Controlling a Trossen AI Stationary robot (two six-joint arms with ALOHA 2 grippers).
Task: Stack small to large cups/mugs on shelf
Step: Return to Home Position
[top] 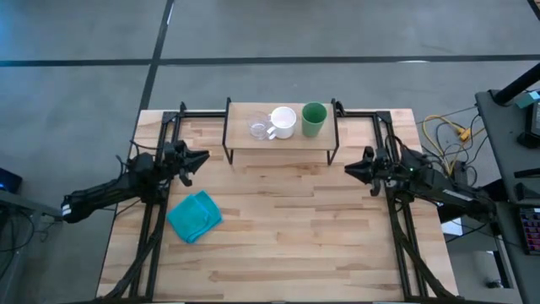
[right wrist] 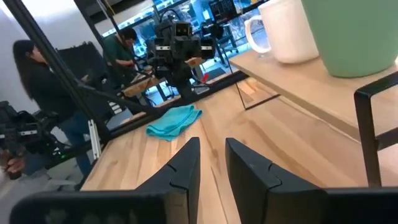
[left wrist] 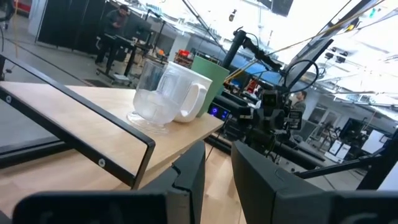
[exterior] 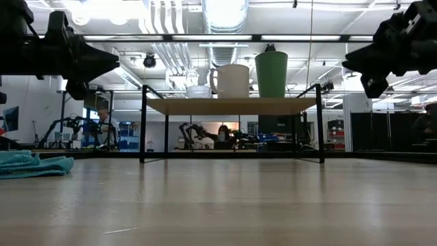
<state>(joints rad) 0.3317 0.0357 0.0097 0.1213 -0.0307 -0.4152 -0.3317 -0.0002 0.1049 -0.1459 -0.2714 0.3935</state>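
Note:
The shelf [top: 281, 145] stands at the table's far middle. On it three vessels stand upright on their bases in a row: the clear glass cup [top: 258, 129] on the left, the white mug [top: 283, 121] in the middle, the green cup [top: 314, 119] on the right. The mug's handle [top: 272, 133] points toward the glass cup. My left gripper [top: 201, 159] hovers left of the shelf, open and empty. My right gripper [top: 350, 169] hovers right of the shelf, partly open and empty. Both point at the shelf, above the table.
A crumpled teal cloth [top: 195, 215] lies on the table at the near left, below my left gripper. Black frame rails [top: 160, 211] run along the table's left and right sides. Bare wood [top: 295, 228] lies between the shelf and the near edge. People show in the room behind.

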